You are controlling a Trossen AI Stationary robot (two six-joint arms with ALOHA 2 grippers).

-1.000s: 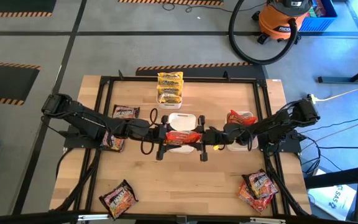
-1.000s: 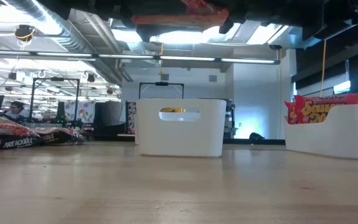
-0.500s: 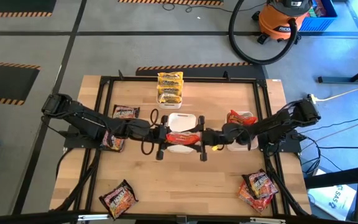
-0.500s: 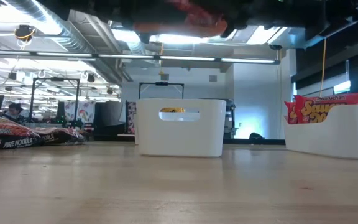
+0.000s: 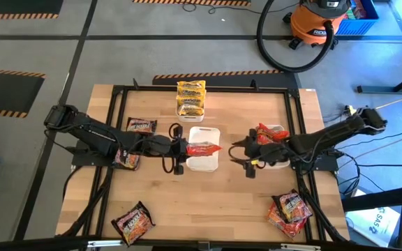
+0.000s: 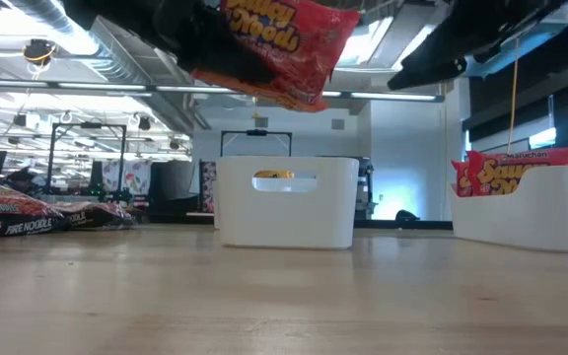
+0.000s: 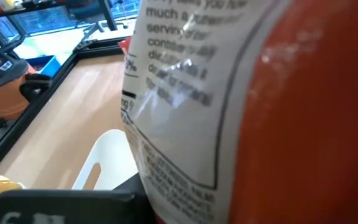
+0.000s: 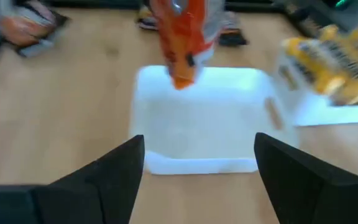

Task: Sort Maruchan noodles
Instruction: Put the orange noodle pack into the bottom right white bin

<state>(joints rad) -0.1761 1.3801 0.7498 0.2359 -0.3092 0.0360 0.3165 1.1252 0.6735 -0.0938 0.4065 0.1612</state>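
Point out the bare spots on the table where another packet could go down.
Widest free wood: the near strip between the dark packet and the red packet pile. The middle white tray is empty too. Crowded: table centre, where the left gripper holds a red-orange packet over that tray, facing the open right gripper.

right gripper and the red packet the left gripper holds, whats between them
Nothing solid: in the high view the open right gripper sits apart from the red packet, with only bare wood under that gap.

Three white trays are set on the wooden table — centre tray, right tray, rear tray. An orange shop vacuum (with black hose) is parked on the floor.
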